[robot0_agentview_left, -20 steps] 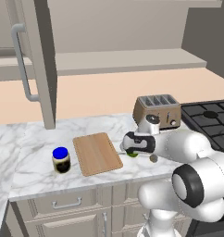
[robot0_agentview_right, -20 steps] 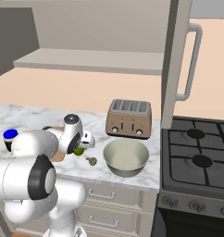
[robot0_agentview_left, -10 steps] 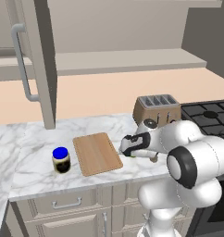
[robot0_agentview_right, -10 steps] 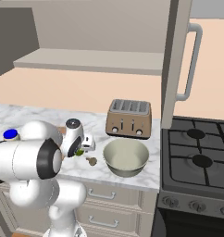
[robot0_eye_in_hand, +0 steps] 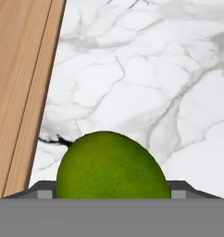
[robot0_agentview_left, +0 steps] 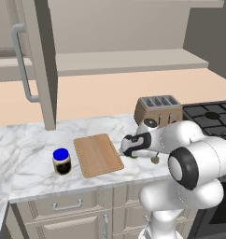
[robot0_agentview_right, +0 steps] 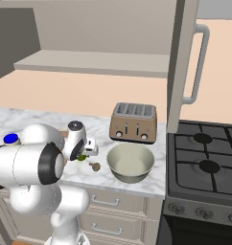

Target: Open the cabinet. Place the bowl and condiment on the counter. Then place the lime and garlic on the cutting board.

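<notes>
Down low, the gripper (robot0_agentview_left: 130, 152) sits on the counter (robot0_agentview_left: 35, 163) with the lime (robot0_eye_in_hand: 113, 165) between its fingers; whether it grips cannot be told. Beside the lime lies the cutting board (robot0_agentview_left: 97, 154).

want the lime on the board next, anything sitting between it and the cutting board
Nothing visible does. The lime lies on bare marble counter just off the edge of the cutting board, with the gripper right at it. The condiment stands beyond the board's far side.
</notes>
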### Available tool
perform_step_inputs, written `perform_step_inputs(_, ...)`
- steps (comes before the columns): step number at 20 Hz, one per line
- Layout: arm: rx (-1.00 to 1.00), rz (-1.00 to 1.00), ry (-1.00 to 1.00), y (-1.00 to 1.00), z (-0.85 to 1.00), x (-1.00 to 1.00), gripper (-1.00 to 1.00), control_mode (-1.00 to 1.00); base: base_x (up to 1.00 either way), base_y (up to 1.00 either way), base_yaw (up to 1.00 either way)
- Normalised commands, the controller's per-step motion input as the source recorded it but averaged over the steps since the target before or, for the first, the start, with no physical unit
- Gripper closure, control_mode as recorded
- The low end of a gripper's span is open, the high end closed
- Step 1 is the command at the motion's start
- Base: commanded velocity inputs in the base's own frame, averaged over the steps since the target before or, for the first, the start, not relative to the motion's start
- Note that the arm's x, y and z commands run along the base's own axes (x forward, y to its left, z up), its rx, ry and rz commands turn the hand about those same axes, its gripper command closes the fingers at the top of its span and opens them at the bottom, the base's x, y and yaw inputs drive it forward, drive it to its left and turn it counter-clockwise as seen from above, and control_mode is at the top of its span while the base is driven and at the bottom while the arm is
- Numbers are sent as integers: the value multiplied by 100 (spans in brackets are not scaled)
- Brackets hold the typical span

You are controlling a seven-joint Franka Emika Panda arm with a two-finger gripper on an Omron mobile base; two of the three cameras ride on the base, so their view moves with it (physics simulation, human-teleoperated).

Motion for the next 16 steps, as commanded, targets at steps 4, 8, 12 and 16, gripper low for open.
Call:
perform_step_inputs(4, 0, 0, 2, 28, 57, 0, 100, -100, 0, 0, 0)
perform_step_inputs(8, 0, 0, 0, 33, 55, 0, 100, -100, 0, 0, 0)
perform_step_inputs(12, 0, 0, 0, 38, 23, 1, 100, -100, 0, 0, 0)
perform_step_inputs(16, 0, 0, 0, 46, 0, 14, 100, -100, 0, 0, 0)
